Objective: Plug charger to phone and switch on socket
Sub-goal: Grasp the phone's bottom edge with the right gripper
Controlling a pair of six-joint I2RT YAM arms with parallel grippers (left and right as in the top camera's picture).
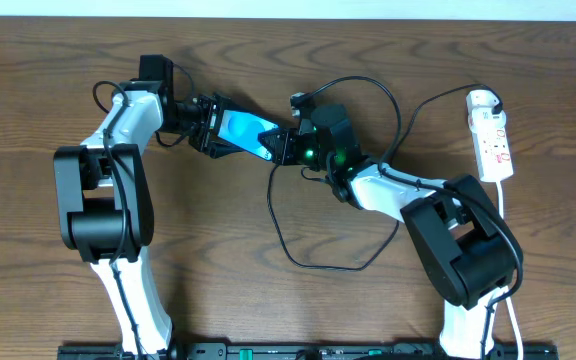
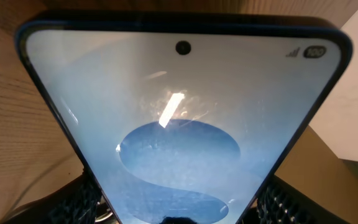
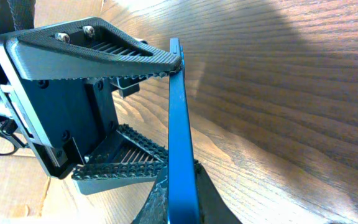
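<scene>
Overhead: phone between the two pincers, plug hidden

From above, the phone [image 1: 240,130] is at the middle of the bench [image 1: 58,50]. Its lit blue screen faces up, and it lies slantwise between the two arms.

The left pincer [image 1: 216,128] is clamped on the phone across its width. In the left wrist view one ribbed finger [image 2: 79,200] sits at each long side of the screen, low in the picture.

The right pincer [image 1: 290,148] is at the other short end of the phone, with its fingers drawn together. In the right wrist view the phone shows edge-on as a thin blue line. The right fingers come in from the left of that line, the upper one touching it near the top. Whether they pinch the phone itself or some small thing, I cannot tell.

The charger [image 1: 368,82] makes one arc from behind the right pincer toward the right. A second loose loop of it lies on the bench under the right arm. Its plug I cannot make out.

The socket [image 1: 491,135] lies at the far right of the bench, well apart from both pincers. Its white cord [image 1: 505,195] goes toward the near edge.
</scene>
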